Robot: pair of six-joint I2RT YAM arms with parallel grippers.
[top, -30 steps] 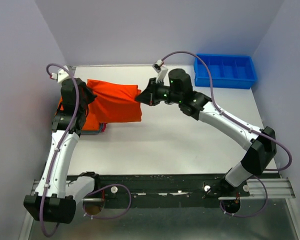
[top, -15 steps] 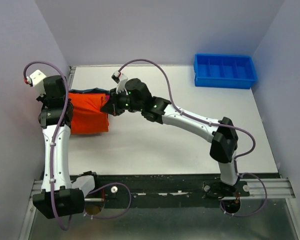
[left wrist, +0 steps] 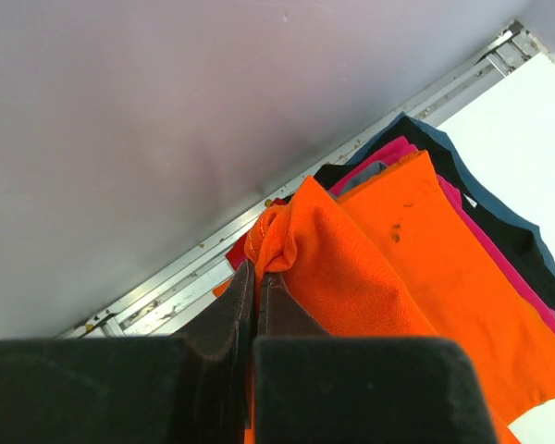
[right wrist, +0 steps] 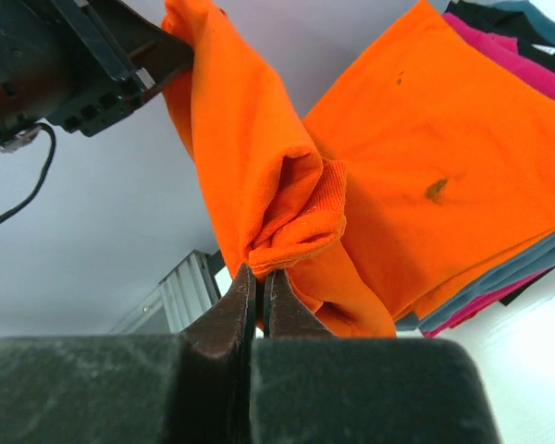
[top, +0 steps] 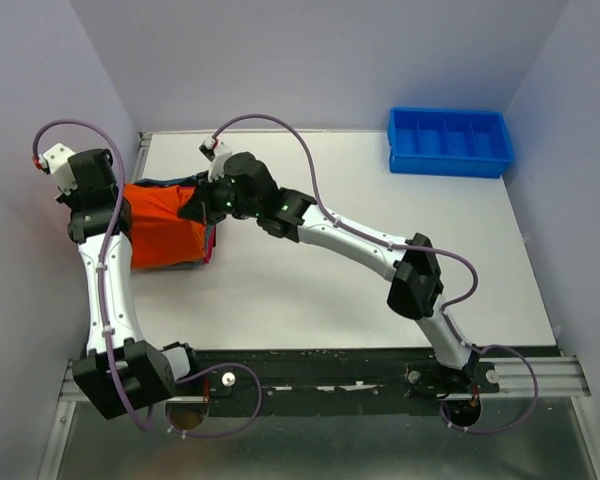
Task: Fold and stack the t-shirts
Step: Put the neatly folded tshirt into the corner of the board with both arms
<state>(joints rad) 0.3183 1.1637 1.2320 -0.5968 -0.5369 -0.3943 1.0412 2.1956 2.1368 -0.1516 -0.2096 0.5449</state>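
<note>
A folded orange t-shirt [top: 160, 222] hangs between my two grippers over a stack of t-shirts [top: 208, 243] at the table's far left. My left gripper [top: 120, 200] is shut on its left edge [left wrist: 287, 242]. My right gripper [top: 194, 208] is shut on its right edge [right wrist: 301, 231]. The stack below shows an orange shirt [left wrist: 453, 277] on top, then pink-red [left wrist: 388, 153] and dark teal [left wrist: 509, 231] layers. In the right wrist view the stack's top orange shirt [right wrist: 462, 176] lies under the held one.
A blue plastic bin with dividers [top: 448, 140] stands at the far right corner. The left wall [top: 40, 120] and a metal rail [left wrist: 166, 287] lie close to my left gripper. White table surface [top: 380, 300] spreads to the right of the stack.
Both grippers have carried the orange shirt leftward from the table's middle-left to over the stack by the left wall. The right arm has stretched far across the table.
</note>
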